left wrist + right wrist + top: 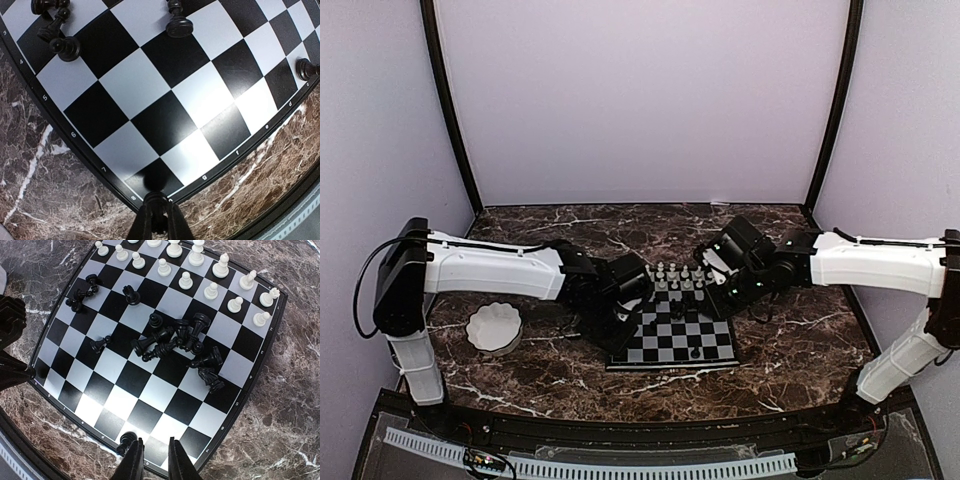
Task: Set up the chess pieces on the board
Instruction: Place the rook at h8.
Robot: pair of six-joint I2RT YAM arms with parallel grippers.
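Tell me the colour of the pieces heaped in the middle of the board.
The heap is black, clearest in the right wrist view.

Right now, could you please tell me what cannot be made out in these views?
- Left wrist view: a dark shape inside the left gripper runs off the bottom edge; held piece or not, unclear.
- Top external view: the left gripper covers the board along its left side; the white pieces are too small to name.
- Right wrist view: the heaped black pieces overlap, so no count.

Top view high and far, wrist views close, looking down, all sharing the board [655, 345]
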